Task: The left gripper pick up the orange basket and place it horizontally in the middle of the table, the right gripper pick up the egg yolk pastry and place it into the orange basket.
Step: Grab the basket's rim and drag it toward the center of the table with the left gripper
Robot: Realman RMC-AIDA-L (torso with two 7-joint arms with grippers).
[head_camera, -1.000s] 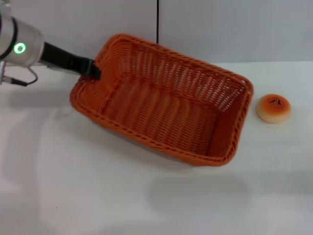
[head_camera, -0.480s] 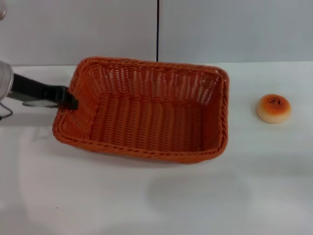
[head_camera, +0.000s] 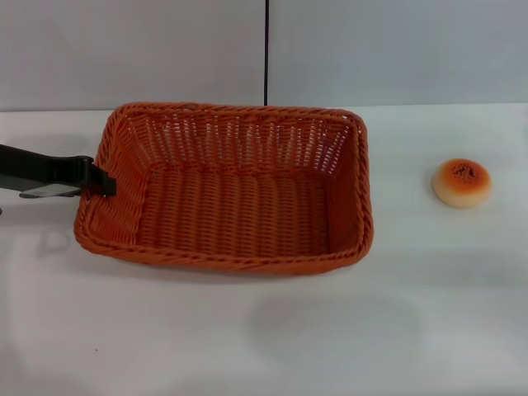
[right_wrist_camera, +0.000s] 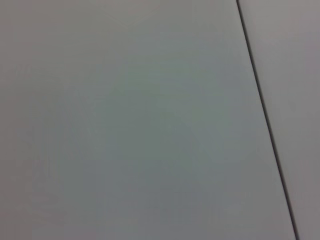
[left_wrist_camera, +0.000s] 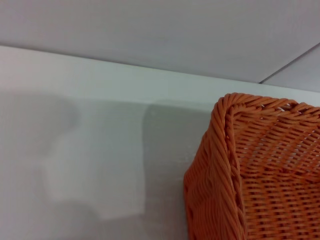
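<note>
Right of the orange basket (head_camera: 223, 202) clenched by the left hand (head_camera: 106, 183), the egg yolk pastry (head_camera: 461, 181) sits apart.

The left gripper (head_camera: 106, 183) is running off the head view's left edge, its arm unseen. The orange basket (left_wrist_camera: 260, 170) is being cropped in the left wrist view.

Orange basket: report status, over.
Left tool gripping the orange basket at its left rim, basket lying level on the table. Right tool not in view. Egg yolk pastry sits apart, right of basket; nothing between.
</note>
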